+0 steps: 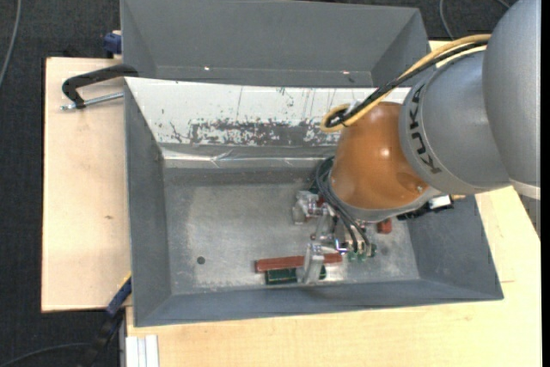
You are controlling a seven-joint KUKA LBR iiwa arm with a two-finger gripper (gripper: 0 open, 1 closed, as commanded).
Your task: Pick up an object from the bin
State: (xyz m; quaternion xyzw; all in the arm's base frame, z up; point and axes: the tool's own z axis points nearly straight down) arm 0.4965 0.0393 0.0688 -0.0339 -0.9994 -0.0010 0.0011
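My gripper (316, 257) reaches down to the bin floor near the front wall, right of the middle, below the arm's orange cover. Mostly left of its tip lies a flat reddish-brown bar (277, 264), lengthwise along the front wall. A small dark green block (280, 276) sits right under that bar, against the foot of the front wall. Both things touch or nearly touch the gripper's tip; I cannot tell which. A small green piece (366, 252) shows just right of the gripper, partly hidden by it.
A small red bit (384, 226) peeks out under the orange cover on the right. The arm covers the right part of the bin floor. A bare grey floor stretches to the left and back, with one dark spot (200, 261).
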